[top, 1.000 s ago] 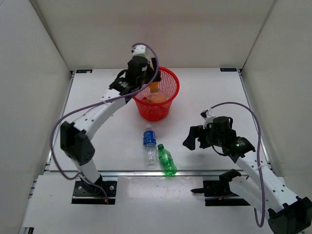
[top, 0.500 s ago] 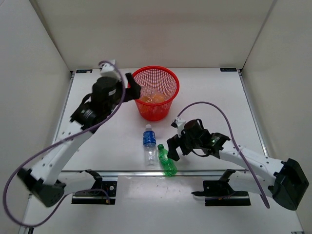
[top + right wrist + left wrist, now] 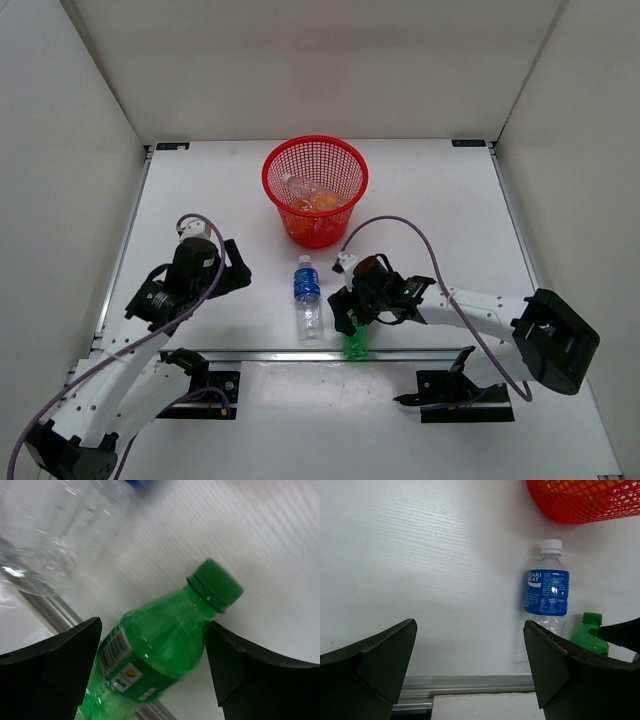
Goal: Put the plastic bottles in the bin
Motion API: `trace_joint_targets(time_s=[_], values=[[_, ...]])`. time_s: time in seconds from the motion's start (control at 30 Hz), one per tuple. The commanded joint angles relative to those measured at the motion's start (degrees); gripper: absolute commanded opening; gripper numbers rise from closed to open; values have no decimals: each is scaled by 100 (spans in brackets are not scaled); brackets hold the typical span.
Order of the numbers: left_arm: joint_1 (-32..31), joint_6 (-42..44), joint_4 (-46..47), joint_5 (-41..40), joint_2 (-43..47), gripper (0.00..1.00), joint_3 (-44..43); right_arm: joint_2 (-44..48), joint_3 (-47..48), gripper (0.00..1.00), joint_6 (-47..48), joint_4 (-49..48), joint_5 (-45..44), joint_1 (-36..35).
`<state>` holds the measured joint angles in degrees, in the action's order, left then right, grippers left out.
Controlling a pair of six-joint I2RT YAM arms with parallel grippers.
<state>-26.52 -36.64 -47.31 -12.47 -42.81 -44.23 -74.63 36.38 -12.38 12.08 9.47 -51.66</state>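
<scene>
The red mesh bin (image 3: pixel 340 160) stands at the back middle; orange bottles (image 3: pixel 320 202) and a clear bottle (image 3: pixel 296 184) lie inside it. The clear bottle with blue label (image 3: pixel 307 297) lies on the table in front of the bin, also in the left wrist view (image 3: pixel 546 591). The green bottle (image 3: pixel 353 345) lies beside it at the front edge. My right gripper (image 3: pixel 349 317) is open, its jaws straddling the green bottle (image 3: pixel 165 645) below the cap. My left gripper (image 3: pixel 236 274) is open and empty, left of the blue-label bottle. Other bottles are hidden.
A metal rail (image 3: pixel 260 354) runs along the table's front edge under the green bottle's base. White walls enclose the table on three sides. The bin's base (image 3: pixel 585 500) shows at the top of the left wrist view.
My left arm has pulled back from over the bin to the near left, over the table. My right gripper has moved left and down onto the green bottle.
</scene>
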Motion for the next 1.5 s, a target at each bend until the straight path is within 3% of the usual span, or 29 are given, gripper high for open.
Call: trace_joint_targets(time_s=[0.0, 0.07, 0.17, 0.33, 0.43, 0.5, 0.57, 0.63, 0.83, 0.93, 0.97, 1.1, 1.17, 1.23, 1.33, 1.47], values=[[33, -212, -120, 289, 185, 99, 124, -113, -333, 79, -264, -249, -288, 112], [16, -203, -77, 289, 115, 99, 125, -78, -351, 76, -361, -232, -341, 182], [-37, -237, 19, 368, 27, 99, 134, 123, -307, 61, -528, 49, -525, 296], [42, -221, 196, 534, 27, 99, 239, 993, 183, 25, -327, 777, -842, 778], [24, -273, 301, 509, 36, 99, 309, 1626, 912, 30, 269, 1033, -291, 1558], [33, -291, 301, 500, 88, 99, 379, 1820, 1502, 27, 666, 1139, -17, 2044], [77, -238, 293, 526, 88, 98, 397, 1760, 2395, 26, 1017, 1201, 360, 2737], [77, -264, 389, 675, 53, 99, 450, 1296, 3127, 23, 1185, 1087, 703, 2985], [-168, -501, 880, 825, -211, 98, 713, -487, 5244, 26, 2037, 156, 740, 2345], [-204, -589, 1092, 983, -228, 98, 810, -1526, 6080, 29, 2082, -65, 1169, 2134], [-213, -616, 1110, 1027, -228, 98, 828, -1894, 6178, 35, 2099, -213, 1249, 2090], [-187, -555, 864, 834, -246, 98, 740, -2678, 6697, 37, 2187, -180, 1013, 1906], [-196, -546, 829, 772, -237, 99, 749, -2644, 6584, 46, 2127, -241, 986, 1870], [-248, -511, 837, 861, -324, 98, 714, -2487, 6181, 72, 2047, -442, 977, 1861], [-406, -441, 873, 720, -614, 99, 573, -2162, 5942, 99, 2082, -382, 671, 1756], [-774, -300, 1108, 763, -1255, 99, 284, -1574, 5575, 99, 2118, -162, -330, 1712]])
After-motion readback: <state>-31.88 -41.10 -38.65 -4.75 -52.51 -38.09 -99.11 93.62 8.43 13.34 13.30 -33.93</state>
